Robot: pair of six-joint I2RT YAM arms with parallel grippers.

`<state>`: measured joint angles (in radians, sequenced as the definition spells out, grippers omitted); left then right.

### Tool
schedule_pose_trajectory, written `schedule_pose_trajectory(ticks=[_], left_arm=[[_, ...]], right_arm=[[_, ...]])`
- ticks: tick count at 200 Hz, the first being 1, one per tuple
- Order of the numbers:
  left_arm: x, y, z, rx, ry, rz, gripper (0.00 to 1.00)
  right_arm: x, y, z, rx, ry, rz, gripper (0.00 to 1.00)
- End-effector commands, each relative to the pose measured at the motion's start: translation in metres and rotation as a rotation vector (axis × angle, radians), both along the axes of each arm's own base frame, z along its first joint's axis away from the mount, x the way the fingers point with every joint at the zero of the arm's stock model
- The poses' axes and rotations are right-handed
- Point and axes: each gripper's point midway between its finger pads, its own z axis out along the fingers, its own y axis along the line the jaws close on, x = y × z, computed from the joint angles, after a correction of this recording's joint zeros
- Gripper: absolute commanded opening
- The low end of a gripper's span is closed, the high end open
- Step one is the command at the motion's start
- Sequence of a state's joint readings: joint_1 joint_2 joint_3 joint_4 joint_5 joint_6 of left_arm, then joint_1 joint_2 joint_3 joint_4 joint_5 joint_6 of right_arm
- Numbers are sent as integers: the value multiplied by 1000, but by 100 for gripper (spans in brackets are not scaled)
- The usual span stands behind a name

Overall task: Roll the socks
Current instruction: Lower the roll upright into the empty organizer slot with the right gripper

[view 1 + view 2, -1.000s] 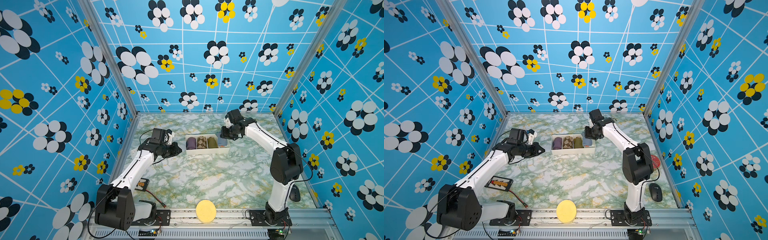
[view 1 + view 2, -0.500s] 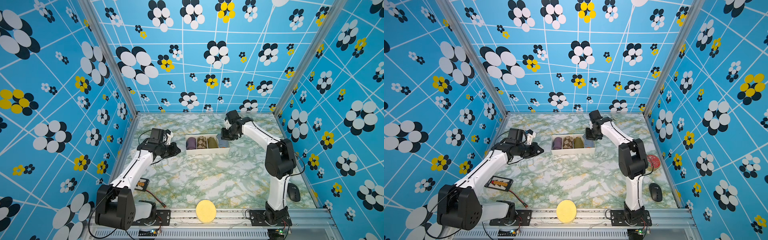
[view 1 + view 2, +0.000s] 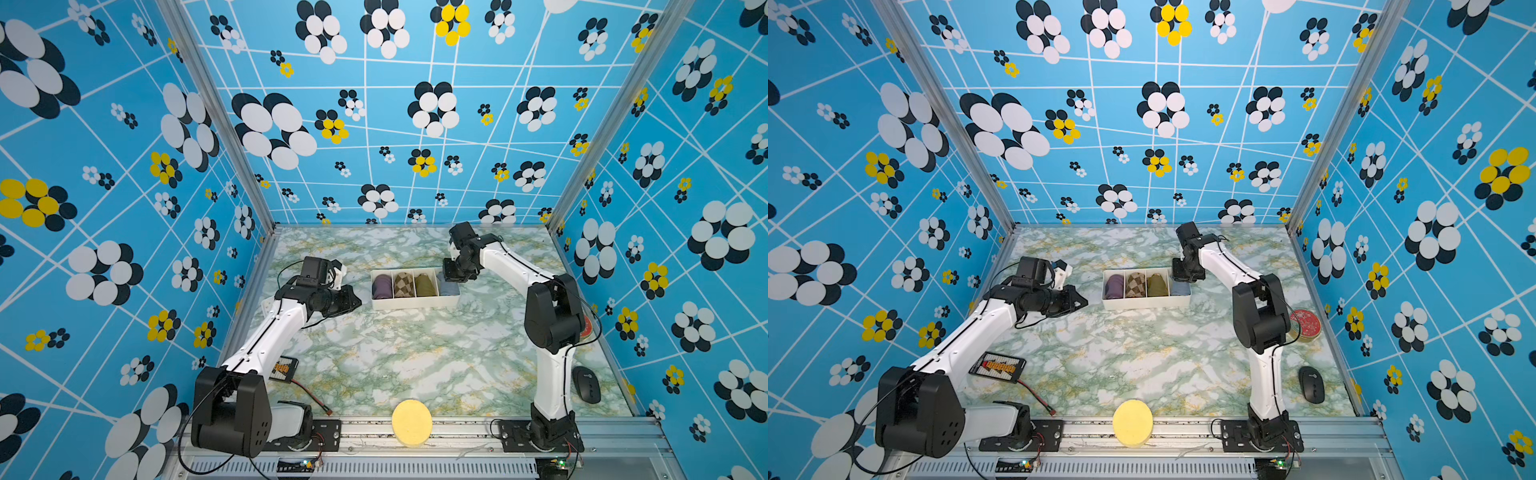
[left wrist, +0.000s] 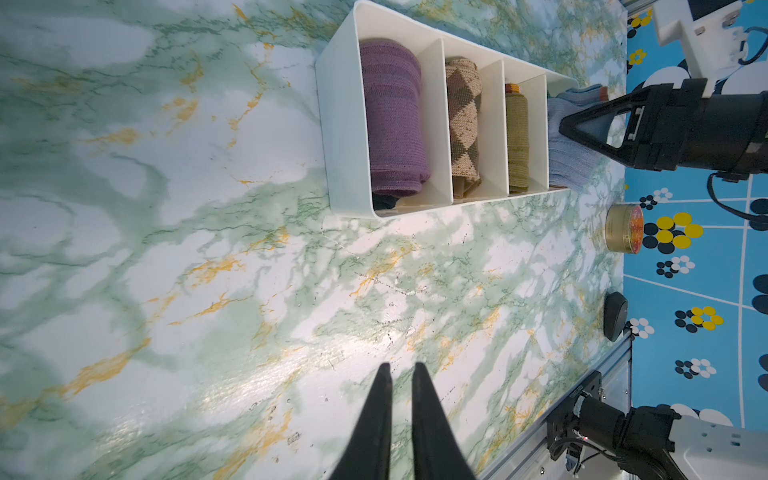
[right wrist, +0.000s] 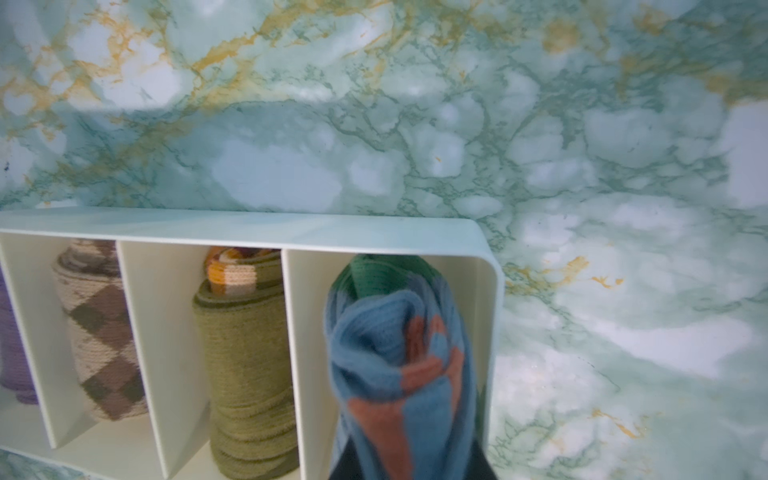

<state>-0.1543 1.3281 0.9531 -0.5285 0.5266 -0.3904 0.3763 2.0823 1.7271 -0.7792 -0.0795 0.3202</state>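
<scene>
Right arm (image 3: 513, 268) tucks in over the tray (image 3: 415, 302)
The right gripper (image 3: 453, 279) has sunk slightly with the socks (image 5: 399, 357) into the tray's end compartment, and the elbow (image 3: 550, 318) has swung toward the middle, baring more of the red tin (image 3: 1305, 325).

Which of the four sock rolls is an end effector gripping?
The grey-blue roll with orange stripes, at the end compartment, gripped by the right end effector. The purple roll, checkered roll and olive roll lie untouched.
</scene>
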Motion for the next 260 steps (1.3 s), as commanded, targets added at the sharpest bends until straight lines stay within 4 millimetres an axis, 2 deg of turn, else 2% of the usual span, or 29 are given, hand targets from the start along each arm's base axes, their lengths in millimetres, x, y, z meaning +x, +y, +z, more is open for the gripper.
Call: schedule_pose_trajectory(ticks=[1, 51, 68, 72, 133, 172, 207, 260], left_arm=[[3, 0, 5, -2, -8, -16, 14], [5, 0, 5, -4, -6, -16, 14], [5, 0, 4, -2, -3, -17, 14], [5, 0, 3, -2, -1, -15, 14], [6, -1, 2, -4, 3, -19, 14], [7, -1, 1, -4, 6, -19, 15], [6, 0, -2, 0, 10, -17, 19], [6, 3, -8, 20, 21, -13, 21]], right_arm=[[5, -4, -4, -32, 8, -2, 0], [9, 4, -13, -72, 14, 10, 0], [9, 7, -9, -93, 3, 21, 0], [8, 7, -22, -105, 28, 23, 0], [3, 11, -46, -124, 86, 26, 0], [3, 10, -49, -131, 89, 8, 0], [6, 9, -44, -138, 68, -7, 20], [6, 11, -41, -158, 54, -17, 33]])
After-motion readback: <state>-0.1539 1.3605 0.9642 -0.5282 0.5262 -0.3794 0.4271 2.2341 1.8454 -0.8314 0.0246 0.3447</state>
